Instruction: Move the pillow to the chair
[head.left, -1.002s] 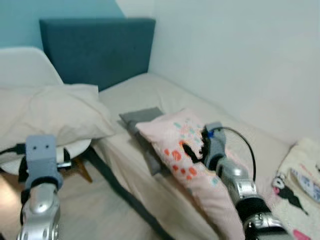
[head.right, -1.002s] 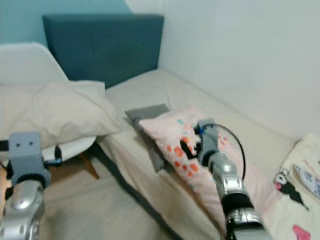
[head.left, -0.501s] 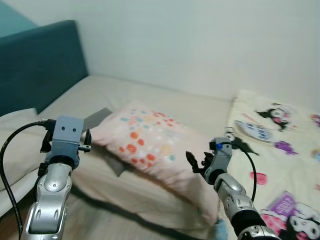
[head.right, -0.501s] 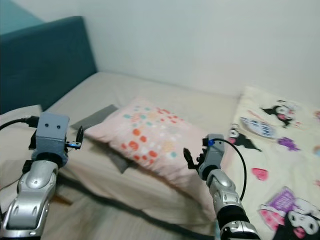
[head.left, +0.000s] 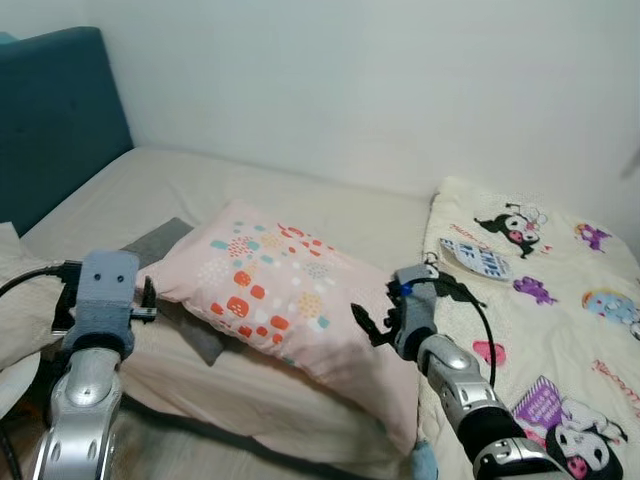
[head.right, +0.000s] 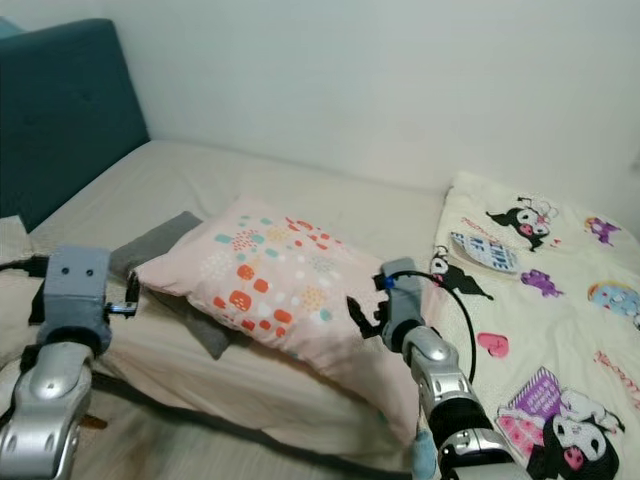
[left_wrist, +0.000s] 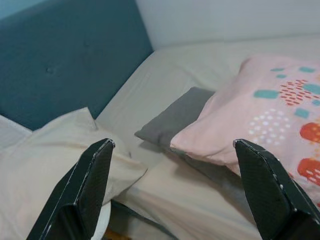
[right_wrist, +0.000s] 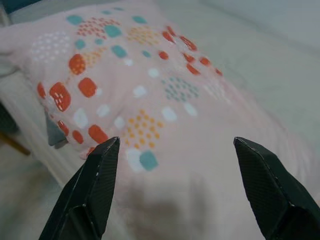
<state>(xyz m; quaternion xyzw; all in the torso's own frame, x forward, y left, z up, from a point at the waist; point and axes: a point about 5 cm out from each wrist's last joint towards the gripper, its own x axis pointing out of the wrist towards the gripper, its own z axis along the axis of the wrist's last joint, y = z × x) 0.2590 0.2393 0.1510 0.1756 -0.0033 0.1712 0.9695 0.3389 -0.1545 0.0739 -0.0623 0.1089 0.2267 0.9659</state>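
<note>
Pillow in pale pink fabric, rectangular and soft, printed with orange, teal and yellow patches (head.left: 290, 300), lies flat near the edge of the beige bed (head.left: 250, 190), one end overlapping a flat grey cloth pad (head.left: 160, 245) beneath it. The right end effector (head.left: 368, 322) hangs just above the pillow's near right corner, its two long black fingers (right_wrist: 92, 190) spread wide apart and holding nothing; in the right wrist view the patterned cover lies between and beyond them. The left end effector (left_wrist: 175, 190) sits off the pillow's left end, near the grey pad, fingers likewise released and apart, with the pillow's corner and the pad seen between them in the left wrist view. A cream, creased pillow (left_wrist: 45, 160) lies beyond the left fingers, beside the dark teal upholstered headboard (head.left: 50, 120). To the right of the pink pillow a cream blanket printed with black-and-white cartoon characters and small coloured motifs (head.left: 540, 290) covers the bed; no writing on it is legible. A white wall (head.left: 380, 80) runs behind the bed
</note>
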